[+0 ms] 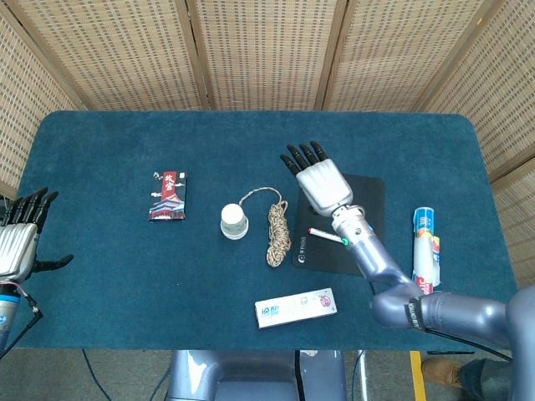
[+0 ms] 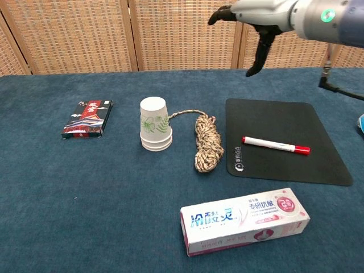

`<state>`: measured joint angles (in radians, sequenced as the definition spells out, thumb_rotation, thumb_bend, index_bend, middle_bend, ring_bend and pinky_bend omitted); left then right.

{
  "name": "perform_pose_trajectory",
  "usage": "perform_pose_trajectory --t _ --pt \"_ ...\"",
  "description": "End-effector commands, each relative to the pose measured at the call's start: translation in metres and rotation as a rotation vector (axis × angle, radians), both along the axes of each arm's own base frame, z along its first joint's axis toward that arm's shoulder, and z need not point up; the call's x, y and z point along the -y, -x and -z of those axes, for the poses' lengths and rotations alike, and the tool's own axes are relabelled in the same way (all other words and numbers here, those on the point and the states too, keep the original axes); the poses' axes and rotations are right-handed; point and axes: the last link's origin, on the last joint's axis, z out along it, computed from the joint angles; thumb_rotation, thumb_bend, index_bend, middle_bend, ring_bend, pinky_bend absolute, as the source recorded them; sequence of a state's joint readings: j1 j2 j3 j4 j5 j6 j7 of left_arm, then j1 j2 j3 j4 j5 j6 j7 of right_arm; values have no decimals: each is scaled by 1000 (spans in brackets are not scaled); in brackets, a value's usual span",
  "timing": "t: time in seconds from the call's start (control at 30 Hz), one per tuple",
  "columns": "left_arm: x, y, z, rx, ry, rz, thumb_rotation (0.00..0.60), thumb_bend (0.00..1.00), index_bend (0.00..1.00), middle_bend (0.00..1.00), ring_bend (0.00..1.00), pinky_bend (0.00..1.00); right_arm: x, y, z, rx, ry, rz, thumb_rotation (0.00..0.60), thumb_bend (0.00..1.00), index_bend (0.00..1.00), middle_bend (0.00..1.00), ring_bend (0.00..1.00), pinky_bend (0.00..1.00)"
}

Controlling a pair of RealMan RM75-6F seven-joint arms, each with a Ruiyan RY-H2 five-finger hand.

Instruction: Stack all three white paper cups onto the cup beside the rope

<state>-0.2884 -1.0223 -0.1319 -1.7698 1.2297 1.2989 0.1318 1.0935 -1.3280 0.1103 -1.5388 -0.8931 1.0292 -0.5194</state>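
Beside the rope — nested cups; right robot hand spread, empty.

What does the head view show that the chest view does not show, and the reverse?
Only the head view shows the left hand, open at the table's left edge, and a blue-and-white tube at the right. Only the chest view shows the leaf print on the stacked white paper cups. Both show the coiled tan rope, the red-capped white marker, the toothpaste box and the open right hand.

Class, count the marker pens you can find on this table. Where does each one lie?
1. A single marker pen with a red cap lies on the black mat, right of the rope. No others are visible.
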Motion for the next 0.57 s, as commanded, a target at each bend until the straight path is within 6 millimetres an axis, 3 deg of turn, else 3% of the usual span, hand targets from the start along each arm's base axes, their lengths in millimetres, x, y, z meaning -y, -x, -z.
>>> perform_pose_trajectory --t 0.03,0.13,0.23,0.57 --pt "5 1 2 -4 -1 -1 600 0 0 0 0 0 -17 93 -42 -65 68 -31 600 0 0 0 0 0" --pt "12 4 4 -11 -8 3 600 0 0 0 0 0 -38 133 -56 -80 87 -12 600 0 0 0 0 0" --pt "18 7 5 -17 -15 10 600 0 0 0 0 0 -60 160 -63 -74 97 51 600 0 0 0 0 0" --pt "40 19 7 -28 -24 31 600 0 0 0 0 0 -125 207 -73 10 144 220 600 0 0 0 0 0"
